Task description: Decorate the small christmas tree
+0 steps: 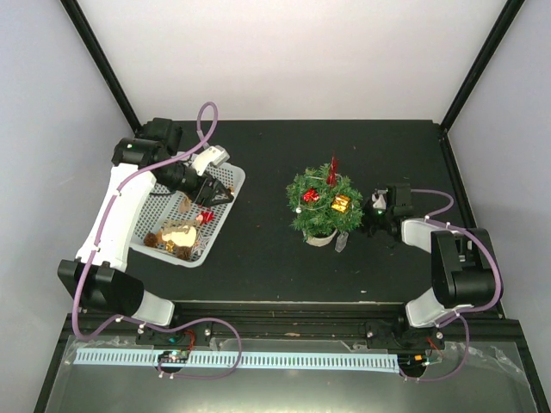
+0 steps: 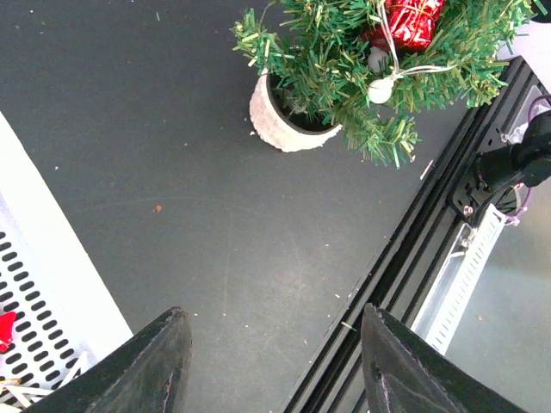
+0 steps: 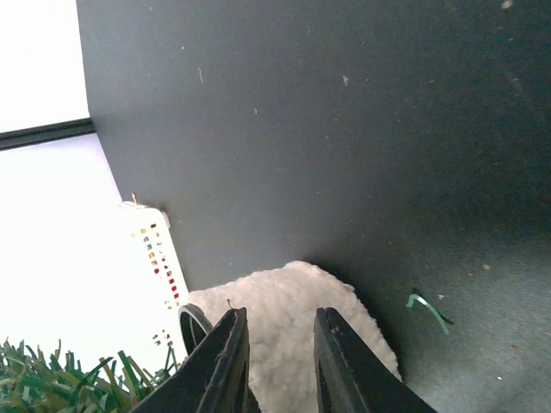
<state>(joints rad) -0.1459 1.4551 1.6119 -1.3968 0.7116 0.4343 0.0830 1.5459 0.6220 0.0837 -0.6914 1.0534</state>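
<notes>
A small green tree [image 1: 323, 205] stands upright in a whitish pot [image 1: 320, 234] on a dark bench [image 1: 258, 155], right of centre and about midway between the near and far edges. Among its branches hang a red parcel [image 1: 312, 195] and a gold parcel [image 1: 341, 204], and a red spire [image 1: 333, 165] sits at its far side. The left wrist view also shows a white bead [image 2: 380, 89] on a pale cord among the sprigs. The right arm lies low just right of the tree. The right fingers [image 3: 225, 361] are close together with a narrow gap, nothing visibly gripped, and the pot's fuzzy white side is right beyond their tips; whether they touch it cannot be told. A stray green sprig [image 3: 428, 308] lies on the bench nearby. Well left of the tree sits a white mesh basket [image 1: 222, 225] holding gold and red ornaments [image 1: 176, 234]. The left arm reaches over the basket's far end, and the left fingers [image 2: 151, 366] are spread wide, holding nothing.
</notes>
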